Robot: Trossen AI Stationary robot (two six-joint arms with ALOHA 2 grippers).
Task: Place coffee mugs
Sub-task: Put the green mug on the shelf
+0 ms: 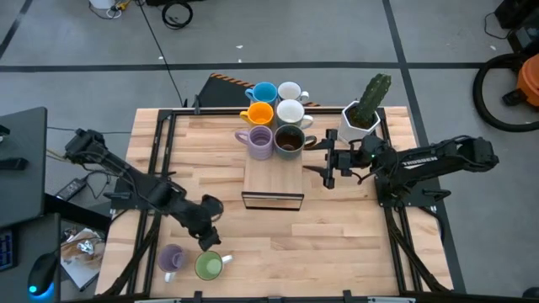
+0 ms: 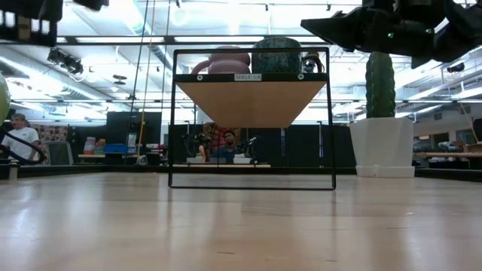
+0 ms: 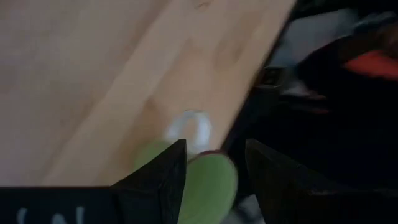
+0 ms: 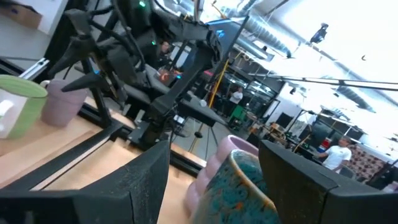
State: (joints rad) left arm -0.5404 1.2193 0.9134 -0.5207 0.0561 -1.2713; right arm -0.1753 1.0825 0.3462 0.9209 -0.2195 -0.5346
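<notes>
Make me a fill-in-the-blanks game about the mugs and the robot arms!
1. The shelf holds ____ mugs.
2. The left gripper hovers over the ____ mug.
3. Beside that mug stands a ____ mug.
4. The plant in the white pot is a ____.

Missing words: six; green; lavender; cactus

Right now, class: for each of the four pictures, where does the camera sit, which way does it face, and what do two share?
High: overhead, facing down; both arms, shelf.
Low: table height, facing across; shelf above.
Left wrist: above the green mug; left gripper fingers part open above it.
Right wrist: faces the left arm across the table; right gripper open.
Shared: green mug appears in high and both wrist views.
</notes>
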